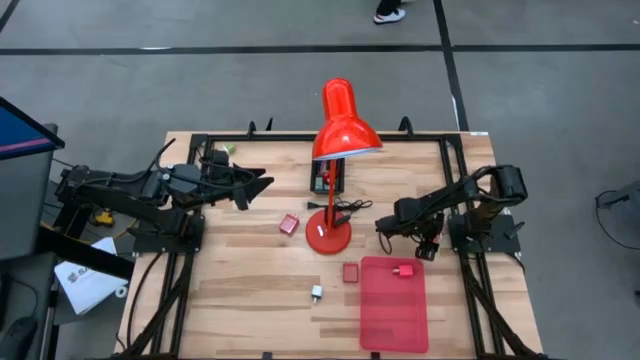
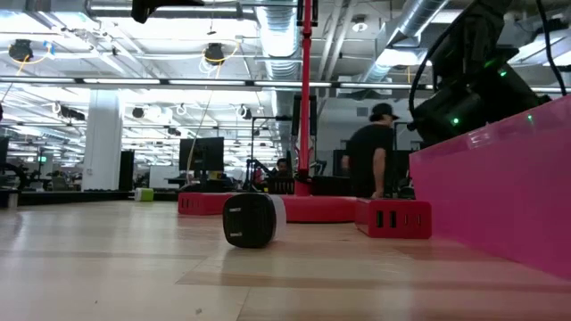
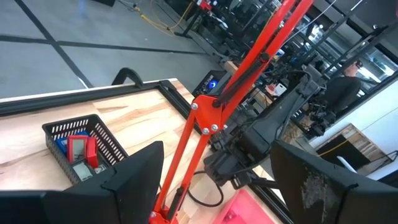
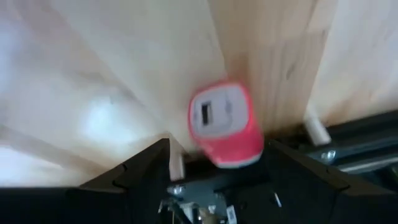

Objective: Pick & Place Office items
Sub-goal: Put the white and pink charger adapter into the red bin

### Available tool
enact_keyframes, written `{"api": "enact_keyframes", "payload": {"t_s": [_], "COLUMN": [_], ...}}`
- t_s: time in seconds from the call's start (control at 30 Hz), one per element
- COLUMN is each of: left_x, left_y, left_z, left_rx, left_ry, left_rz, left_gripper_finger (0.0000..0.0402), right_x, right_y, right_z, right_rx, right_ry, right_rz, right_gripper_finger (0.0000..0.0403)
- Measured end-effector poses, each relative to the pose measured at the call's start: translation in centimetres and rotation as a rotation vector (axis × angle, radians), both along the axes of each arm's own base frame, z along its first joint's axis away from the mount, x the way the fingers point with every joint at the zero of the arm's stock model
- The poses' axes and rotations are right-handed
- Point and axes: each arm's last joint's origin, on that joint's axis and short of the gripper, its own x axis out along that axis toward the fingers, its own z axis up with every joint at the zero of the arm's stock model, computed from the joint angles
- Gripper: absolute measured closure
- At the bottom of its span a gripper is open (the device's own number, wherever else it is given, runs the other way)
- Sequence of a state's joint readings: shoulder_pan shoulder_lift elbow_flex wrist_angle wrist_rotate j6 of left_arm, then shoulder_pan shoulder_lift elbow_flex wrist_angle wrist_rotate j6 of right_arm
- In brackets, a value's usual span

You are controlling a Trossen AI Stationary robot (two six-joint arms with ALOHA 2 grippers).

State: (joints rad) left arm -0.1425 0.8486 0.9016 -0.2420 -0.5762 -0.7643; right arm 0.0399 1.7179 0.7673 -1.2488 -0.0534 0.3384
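Pink charger (image 4: 225, 124) lies between the right pincer's (image 1: 428, 247) spread fingers at the table's (image 1: 240, 290) right edge, ungripped. Judged best: centre, lower, then close squarely. Left pincer (image 1: 258, 184) hovers open, upper left. Another red block (image 1: 404, 270) rests in the tray (image 1: 393, 320).

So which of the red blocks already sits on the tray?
The small red block at the far end of the flat red tray. The other two red blocks lie on the bare wooden table.
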Motion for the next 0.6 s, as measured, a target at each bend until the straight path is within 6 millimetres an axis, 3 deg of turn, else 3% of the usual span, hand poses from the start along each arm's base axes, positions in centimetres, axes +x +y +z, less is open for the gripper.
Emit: {"api": "enact_keyframes", "payload": {"t_s": [0.6], "left_x": [0.0], "left_y": [0.2], "left_z": [0.1], "left_rx": [-0.002], "left_ry": [-0.014], "left_rz": [0.013], "left_gripper_finger": [0.0117], "right_x": [0.5], "right_y": [-1.0], "right_z": [-0.4], "right_rx": [-0.036], "right_ry": [-0.059], "right_rz": [-0.024], "right_gripper_finger": [0.0159]}}
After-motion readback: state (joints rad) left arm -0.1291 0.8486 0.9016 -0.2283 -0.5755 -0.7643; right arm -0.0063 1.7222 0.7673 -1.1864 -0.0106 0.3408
